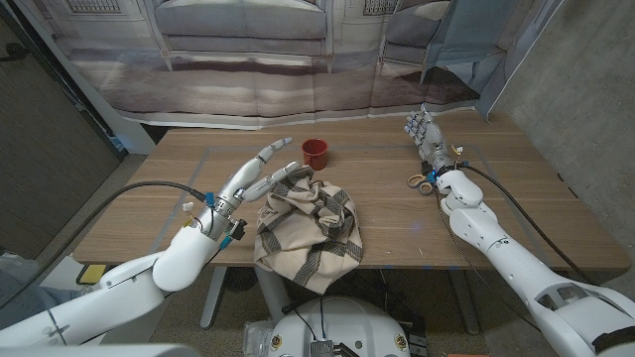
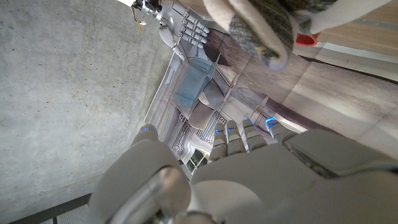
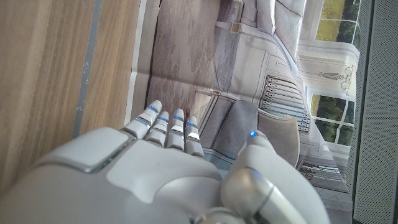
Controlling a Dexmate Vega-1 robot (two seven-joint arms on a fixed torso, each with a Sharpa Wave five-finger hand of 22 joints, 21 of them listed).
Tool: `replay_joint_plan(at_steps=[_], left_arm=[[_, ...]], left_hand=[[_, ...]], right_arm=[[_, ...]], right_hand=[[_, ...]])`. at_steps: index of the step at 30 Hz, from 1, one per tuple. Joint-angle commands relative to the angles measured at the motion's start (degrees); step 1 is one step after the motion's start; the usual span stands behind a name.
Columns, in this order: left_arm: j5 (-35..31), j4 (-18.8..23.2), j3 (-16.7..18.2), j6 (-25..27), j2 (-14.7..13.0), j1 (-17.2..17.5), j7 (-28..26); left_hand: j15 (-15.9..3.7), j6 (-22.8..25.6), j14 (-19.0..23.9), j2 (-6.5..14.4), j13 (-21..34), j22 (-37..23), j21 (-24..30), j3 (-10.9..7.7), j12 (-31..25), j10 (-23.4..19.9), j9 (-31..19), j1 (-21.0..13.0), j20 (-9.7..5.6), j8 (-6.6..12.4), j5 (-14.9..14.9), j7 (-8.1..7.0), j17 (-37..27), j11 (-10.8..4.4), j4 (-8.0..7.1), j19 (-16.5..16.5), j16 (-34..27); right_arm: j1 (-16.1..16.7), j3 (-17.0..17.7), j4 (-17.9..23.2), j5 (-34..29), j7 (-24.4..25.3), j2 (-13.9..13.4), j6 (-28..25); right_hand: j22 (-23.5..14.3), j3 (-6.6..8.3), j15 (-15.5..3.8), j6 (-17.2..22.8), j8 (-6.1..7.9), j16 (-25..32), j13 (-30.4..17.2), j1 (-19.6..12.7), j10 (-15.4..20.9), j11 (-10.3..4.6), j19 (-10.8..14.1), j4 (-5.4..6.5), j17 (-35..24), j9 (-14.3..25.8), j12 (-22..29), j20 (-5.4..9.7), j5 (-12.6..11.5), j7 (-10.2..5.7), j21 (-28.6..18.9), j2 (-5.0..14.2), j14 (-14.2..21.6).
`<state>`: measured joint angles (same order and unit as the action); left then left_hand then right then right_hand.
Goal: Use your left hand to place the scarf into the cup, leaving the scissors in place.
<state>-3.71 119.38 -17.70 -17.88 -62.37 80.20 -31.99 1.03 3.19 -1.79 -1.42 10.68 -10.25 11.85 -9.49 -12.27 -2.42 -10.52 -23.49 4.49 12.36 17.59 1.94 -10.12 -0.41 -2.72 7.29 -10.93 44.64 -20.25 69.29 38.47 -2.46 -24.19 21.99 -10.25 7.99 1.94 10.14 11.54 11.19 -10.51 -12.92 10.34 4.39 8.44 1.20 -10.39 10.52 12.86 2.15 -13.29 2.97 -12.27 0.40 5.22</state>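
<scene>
At the table's near edge, approx. mid-width, the scarf is seen as a loose plaid heap, one fold hanging slightly over that edge. Behind it, toward the far edge and still near mid-width, the red cup stands upright, apart from the cloth. Scissors lie toward the right edge, just beside the right forearm.

Left hand: shown with fingers extended and spread, nothing gripped; fingertips are at the scarf's far-left margin, contact vs. hover cannot be told from the head view. In the left wrist view the scarf and part of the cup are seen beyond the hand.

Right hand: held upright near the far edge, fingers straight and apart, nothing held; confirmed in the right wrist view.

Step in hand (judged): approach and grasp of the scarf, no lift yet. For a good grasp, the heap's raised centre is best taken, not its margin, w/ fingers closed deep so that most folds are gathered. A bulky cloth vs. a small cup: the bundle is likely to need lowering centre-first and pressing in. The cup is light and may be tipped if brushed. The scissors are well clear of the path and are to be left untouched.
</scene>
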Motion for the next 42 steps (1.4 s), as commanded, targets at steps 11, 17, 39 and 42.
replay_joint_plan(at_steps=[11,17,39,42], left_arm=[[-3.17,4.66,-1.65,8.73,-3.22,-0.22,-1.88],[-4.03,5.8,-1.94,10.68,-3.9,-0.36,-2.29],[-6.02,10.6,-2.61,21.06,-7.32,-1.75,-0.12],[-6.41,11.02,-2.83,22.11,-7.51,-2.02,0.06]], left_hand=[[-0.05,0.09,-0.01,-0.23,0.11,-0.09,-0.1,-0.11,0.22,-0.05,-0.21,-1.8,1.37,-0.33,0.46,-0.75,-0.21,-0.23,1.02,0.1,0.05],[0.13,-0.03,-0.04,-0.39,0.12,-0.1,-0.11,-0.11,0.34,0.17,-0.21,-2.29,1.47,-0.42,0.56,-0.85,-0.21,0.12,1.33,0.03,0.08],[2.26,-1.4,-0.34,-4.0,0.2,-0.13,0.43,1.35,1.0,2.17,-0.32,-6.32,7.53,-1.24,1.42,-5.8,-0.31,2.13,4.4,-2.98,0.12],[3.23,-1.95,-0.09,-4.54,0.21,-0.16,0.54,1.71,1.05,2.5,-0.34,-6.44,7.62,-1.4,1.48,-5.98,-0.32,1.95,4.59,-3.5,0.01]], right_arm=[[0.39,0.09,0.61,-0.07,0.01,-0.52,-0.41],[0.58,0.08,1.07,-0.02,0.2,-0.88,-1.16],[-0.17,-0.14,-0.05,0.02,-0.25,-0.34,-0.96],[-0.29,-0.16,-0.2,0.01,-0.22,-0.27,-0.98]], right_hand=[[-0.3,0.02,-0.17,0.16,-0.15,-0.31,-0.17,-0.08,0.26,0.15,0.36,-0.34,-0.16,0.25,-0.33,0.02,0.35,-0.12,0.21,0.57,0.22],[-0.31,-0.01,-0.06,0.13,-0.18,-0.3,-0.17,-0.04,0.18,0.13,0.33,-0.35,-0.17,0.25,-0.38,-0.01,0.36,-0.19,0.25,0.59,0.29],[-0.32,-0.17,-0.21,0.28,-0.17,-0.25,-0.15,0.1,0.12,-0.44,0.14,-0.39,-0.18,0.25,-0.45,-0.06,0.42,-0.48,0.42,0.61,0.61],[-0.32,-0.19,-0.23,0.32,-0.16,-0.25,-0.15,0.12,0.11,-0.46,0.13,-0.4,-0.18,0.26,-0.46,-0.06,0.42,-0.66,0.44,0.62,0.64]])
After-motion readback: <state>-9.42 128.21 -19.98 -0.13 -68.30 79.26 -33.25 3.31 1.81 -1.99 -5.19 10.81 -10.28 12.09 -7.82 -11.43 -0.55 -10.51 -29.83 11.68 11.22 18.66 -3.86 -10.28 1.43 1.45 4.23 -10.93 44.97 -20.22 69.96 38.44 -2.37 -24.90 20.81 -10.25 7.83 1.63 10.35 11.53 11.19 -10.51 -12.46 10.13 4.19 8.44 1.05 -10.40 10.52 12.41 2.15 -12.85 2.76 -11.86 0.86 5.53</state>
